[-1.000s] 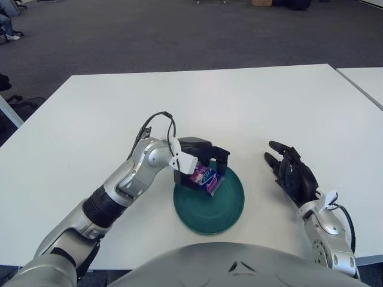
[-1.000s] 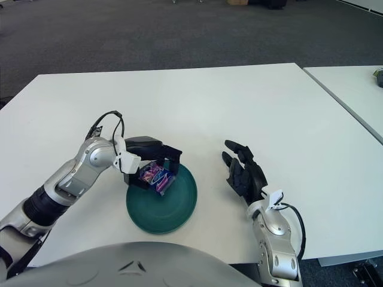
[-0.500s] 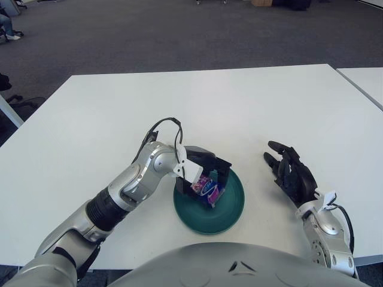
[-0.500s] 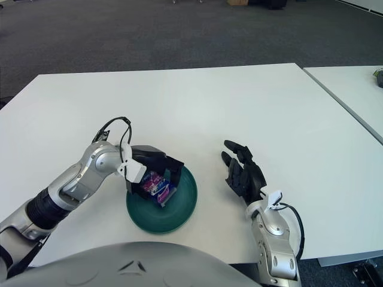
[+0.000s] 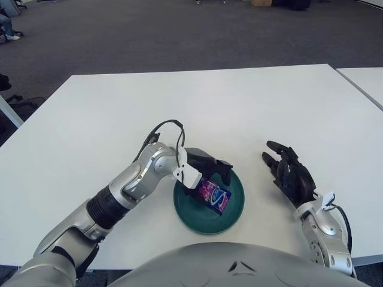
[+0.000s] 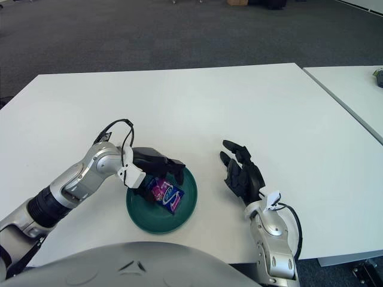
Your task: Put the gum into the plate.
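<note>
The gum packet (image 5: 214,195), purple and blue, lies flat inside the dark green plate (image 5: 234,208) near the table's front edge. My left hand (image 5: 206,172) hovers over the plate's left rear rim, just above and behind the packet. Its fingers are spread, and the packet is no longer held between them. My right hand (image 5: 289,173) shows to the right of the plate with relaxed fingers and holds nothing.
The white table (image 5: 197,101) stretches far beyond the plate. A second white table (image 6: 353,89) stands off to the right across a narrow gap. Grey carpet lies beyond.
My left hand lowered the gum into the plate and opened its fingers. The packet went from upright in the grasp to flat on the plate. The right hand stayed still.
</note>
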Available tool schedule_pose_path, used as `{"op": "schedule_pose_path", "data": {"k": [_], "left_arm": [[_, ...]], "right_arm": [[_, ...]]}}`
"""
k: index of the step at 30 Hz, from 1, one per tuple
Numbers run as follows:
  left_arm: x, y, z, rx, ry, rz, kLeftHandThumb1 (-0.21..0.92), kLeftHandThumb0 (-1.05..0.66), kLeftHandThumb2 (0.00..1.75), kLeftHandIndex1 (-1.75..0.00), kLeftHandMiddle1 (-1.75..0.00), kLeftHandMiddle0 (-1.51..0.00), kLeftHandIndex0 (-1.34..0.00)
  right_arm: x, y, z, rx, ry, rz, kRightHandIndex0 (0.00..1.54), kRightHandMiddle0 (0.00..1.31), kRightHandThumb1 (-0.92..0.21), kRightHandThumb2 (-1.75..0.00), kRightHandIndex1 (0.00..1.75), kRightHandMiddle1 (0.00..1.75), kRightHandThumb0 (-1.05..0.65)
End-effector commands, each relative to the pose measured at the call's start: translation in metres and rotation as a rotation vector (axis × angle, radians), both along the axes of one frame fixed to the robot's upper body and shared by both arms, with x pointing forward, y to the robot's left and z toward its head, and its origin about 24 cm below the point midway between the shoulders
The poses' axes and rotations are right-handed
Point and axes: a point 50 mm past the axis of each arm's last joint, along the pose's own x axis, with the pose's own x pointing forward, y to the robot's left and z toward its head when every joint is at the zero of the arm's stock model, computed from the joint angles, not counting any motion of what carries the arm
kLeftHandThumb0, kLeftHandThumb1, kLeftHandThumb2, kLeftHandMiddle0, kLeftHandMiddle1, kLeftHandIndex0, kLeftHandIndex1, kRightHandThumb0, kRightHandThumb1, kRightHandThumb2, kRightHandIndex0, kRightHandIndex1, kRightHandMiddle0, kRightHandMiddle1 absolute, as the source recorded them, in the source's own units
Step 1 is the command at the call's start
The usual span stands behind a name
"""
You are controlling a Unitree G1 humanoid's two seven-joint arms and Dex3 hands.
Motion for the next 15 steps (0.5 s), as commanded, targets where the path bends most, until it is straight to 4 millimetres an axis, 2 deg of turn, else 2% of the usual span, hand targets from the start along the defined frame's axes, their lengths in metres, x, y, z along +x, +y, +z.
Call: {"op": "schedule_pose_path", "data": {"k": [1, 8, 11, 15], "left_arm": [[0.0028, 0.0038, 0.0016, -0.006, -0.054, 0.008, 0.91, -0.96, 0.16, -0.99, -0.85, -0.13, 0.0], [0.0006, 0.0041, -0.0003, -0.003, -0.103, -0.024, 0.92, -1.03, 0.21, -0.94, -0.82, -0.02, 0.0], [-0.0002, 0.0048, -0.0015, -0.001, -0.116, -0.033, 0.92, -1.04, 0.25, -0.89, -0.74, -0.01, 0.0], [-0.0012, 0.007, -0.0024, -0.007, -0.124, -0.042, 0.92, -1.05, 0.31, -0.83, -0.55, -0.05, 0.0]], "right_arm": [[-0.0177, -0.003, -0.018, 0.008, 0.116, -0.007, 0.34, 0.0, -0.92, -0.9, 0.0, 0.75, -0.74], [-0.0167, -0.0029, -0.0188, 0.023, 0.119, -0.013, 0.34, 0.0, -0.92, -0.89, 0.0, 0.74, -0.74], [-0.0159, -0.0023, -0.0191, 0.028, 0.117, -0.021, 0.35, 0.0, -0.92, -0.89, 0.01, 0.75, -0.74], [-0.0155, -0.0011, -0.0198, 0.035, 0.116, -0.026, 0.36, 0.0, -0.92, -0.87, 0.01, 0.78, -0.74]]}}
